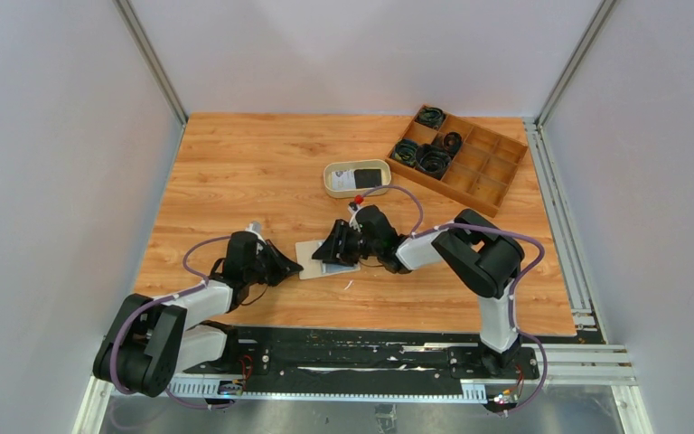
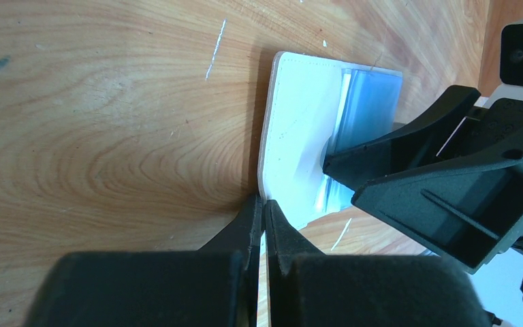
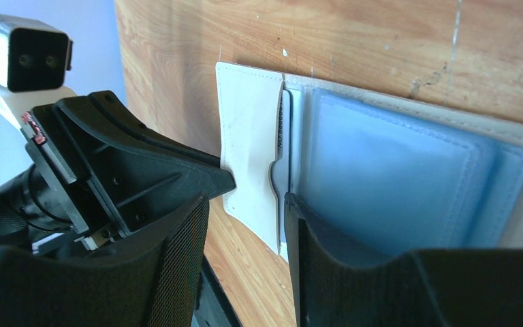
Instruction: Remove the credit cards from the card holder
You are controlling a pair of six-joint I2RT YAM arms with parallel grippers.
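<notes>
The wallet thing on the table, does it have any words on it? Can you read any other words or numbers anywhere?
"ADDRESS ON" (my best reading): along the edge of the card peeking from the card holder; the rest is hidden.
Print on the white card in the oval tray: too small to read.
Red sticker on the left gripper: too small to read.
</notes>
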